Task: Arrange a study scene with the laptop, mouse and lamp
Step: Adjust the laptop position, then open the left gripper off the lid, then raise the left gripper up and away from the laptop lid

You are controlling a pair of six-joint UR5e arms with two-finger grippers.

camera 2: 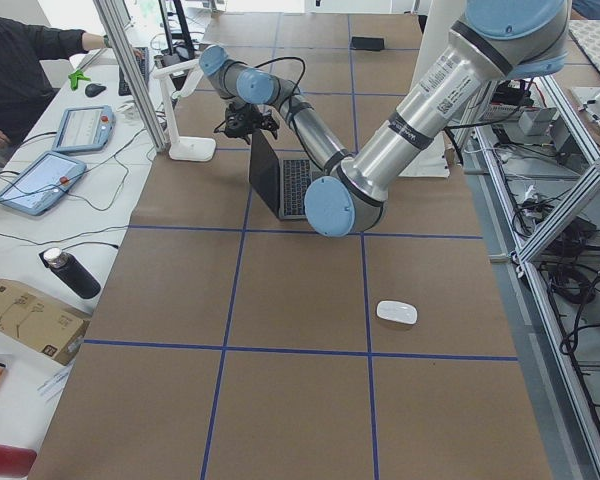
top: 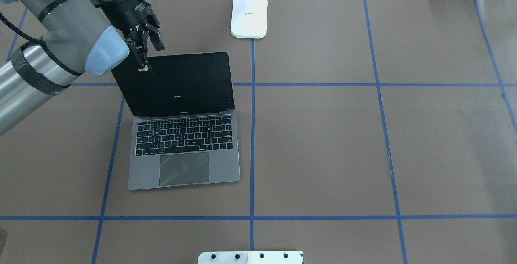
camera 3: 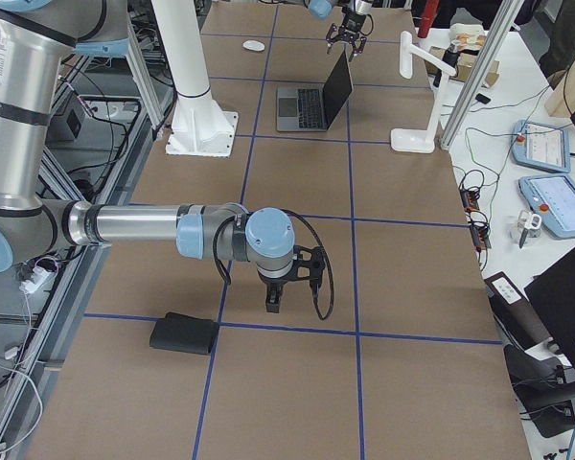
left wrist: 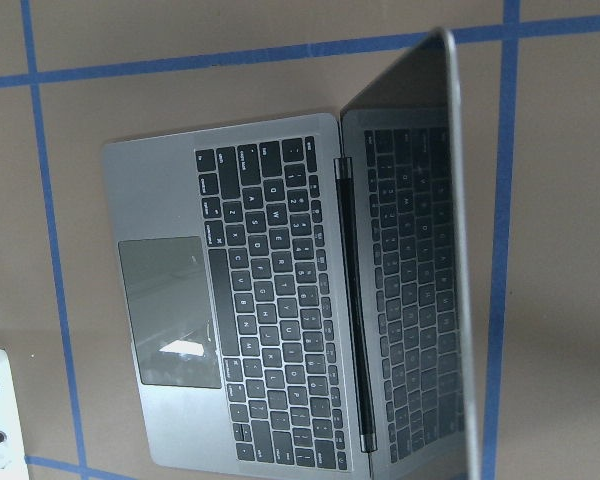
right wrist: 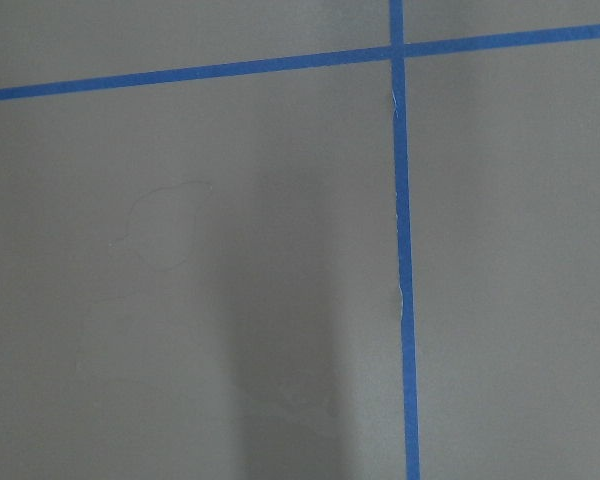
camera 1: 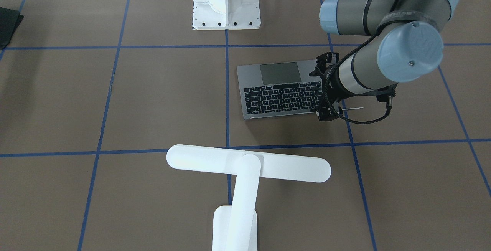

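**Operator:** Where is your left claw?

**Robot:** My left claw point(top: 148, 57) hangs at the top edge of the laptop point(top: 183, 163) lid, near the corner on my left. Its jaws stand apart. I cannot tell whether a finger touches the lid.

**Operator:** And the laptop itself?

**Robot:** It sits open on the table point(top: 363, 135), just left of the centre tape line, with the trackpad towards my base. The lid is roughly upright and the screen is dark. My left wrist camera looks down on the keys and sees the lid edge-on.

**Operator:** The lamp?

**Robot:** The lamp point(top: 249, 15) stands at the table's far edge, beyond the laptop and a little to its right. Its base is on the centre line, and the bar head lies crosswise atop the arm.

**Operator:** The mouse?

**Robot:** The mouse point(camera 2: 396, 312) lies flat towards my left end of the table, well apart from the laptop.

**Operator:** Your right claw?

**Robot:** My right claw point(camera 3: 273, 299) points down, high over the table at my right end, near a black pad point(camera 3: 184, 333). Only a side view shows it, so I cannot tell whether its jaws are apart or together. Its wrist camera shows only brown table and blue tape.
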